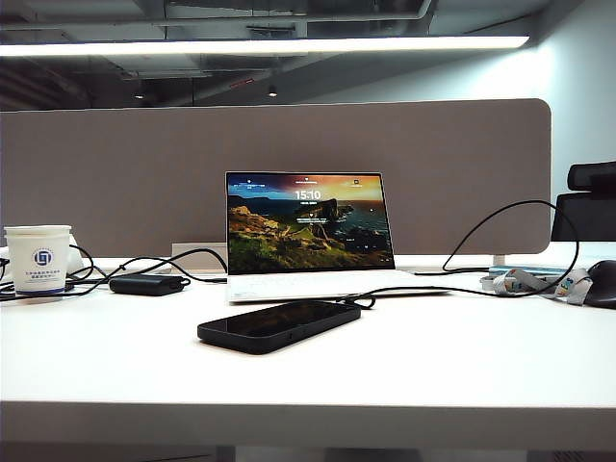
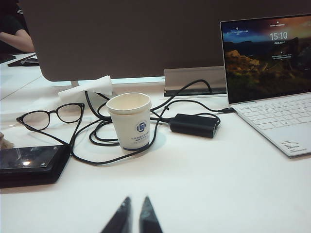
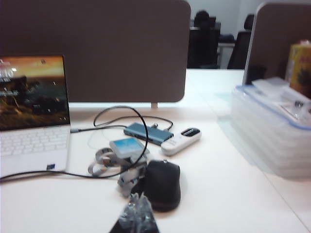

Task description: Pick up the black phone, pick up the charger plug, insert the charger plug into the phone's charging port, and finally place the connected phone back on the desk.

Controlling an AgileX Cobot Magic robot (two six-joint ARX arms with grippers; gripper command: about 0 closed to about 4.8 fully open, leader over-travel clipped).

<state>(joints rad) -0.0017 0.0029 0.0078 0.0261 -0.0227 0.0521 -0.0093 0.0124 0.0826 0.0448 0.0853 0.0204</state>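
Black phone [image 1: 279, 325] lies flat on table [image 1: 433, 371] in front of laptop [image 1: 310, 234], thin black cable [image 1: 452, 289] running to its right end; charger plug itself too small to make out. My left fingers [image 2: 135, 219] closed, empty, near paper cup [image 2: 130, 120]. My right fingers [image 3: 137, 213] closed, empty, beside black mouse [image 3: 163, 183].

We see a grey-beige partition panel [image 1: 289, 144] with rounded corners standing behind the white worktop [image 1: 308, 375]. Above it runs 1 long bright strip light [image 1: 269, 45] under a dark ceiling of exposed ducts. To the right, a pale wall [image 1: 577, 87] and the headrest of a black office chair [image 1: 589, 197] show. Beyond the panel's end, we make out further white desks and dark chairs [image 3: 206, 46], plus a 2nd partition [image 3: 282, 39].
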